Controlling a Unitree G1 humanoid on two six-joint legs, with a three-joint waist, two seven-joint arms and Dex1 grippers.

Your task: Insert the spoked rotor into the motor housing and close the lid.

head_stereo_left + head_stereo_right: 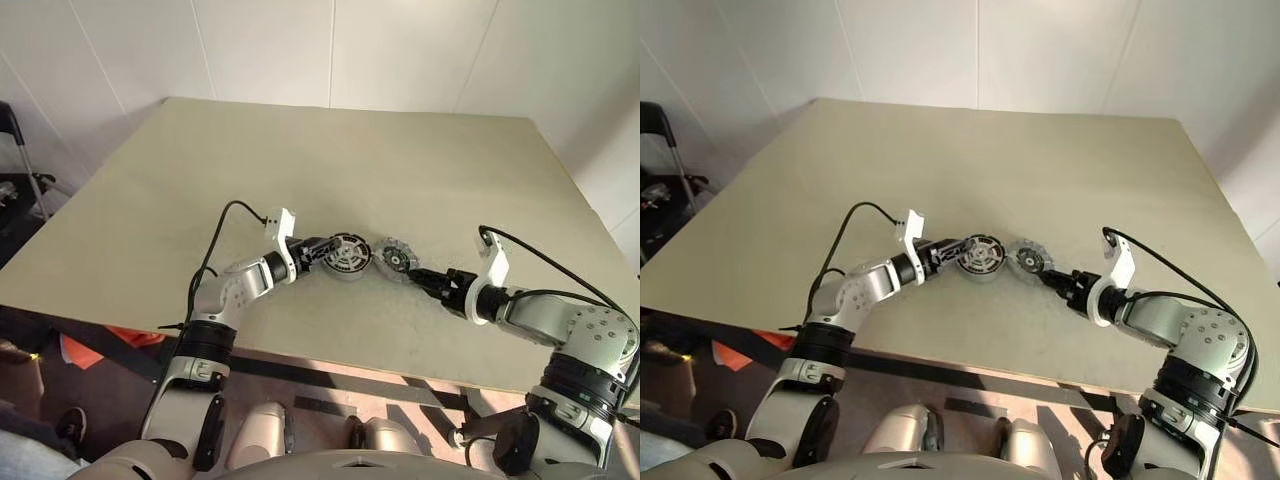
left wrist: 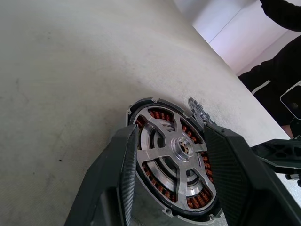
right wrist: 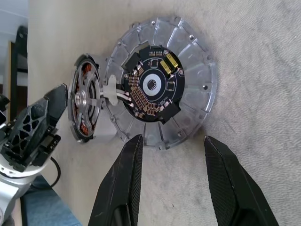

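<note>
- Hands of a two-armed robot meet over a beige desk (image 1: 400, 150); both reach in from the near edge toward a cluster of motor parts near the desk's middle.
- Right hand (image 1: 418, 278), nearest the viewer, points toward the lid (image 3: 162, 80) with its two black fingers (image 3: 123, 186) spread apart and nothing between them; the fingertips sit just short of the lid's rim, not touching it.
- Lid (image 1: 394, 259) rests on the desk, a clear plastic disc with radial ribs round its edge and a dark circuit board at its centre, studded with small components; pale wires run from that centre toward the housing beside it.
- Left hand (image 1: 318, 253) comes in from the other side; its fingers (image 2: 115, 181) stand apart, one on either side of the motor housing (image 2: 176, 162), close against its rim; whether they actually press on it cannot be told.
- Motor housing (image 1: 347, 256) lies just beside the lid, touching or nearly so; reddish-copper windings line its inner ring.
- Spoked rotor (image 2: 178, 149), silver spokes and hub, already sits inside the housing, the copper coils showing through the gaps between its spokes.
- Beyond the parts, the desk runs bare to pale walls.
</note>
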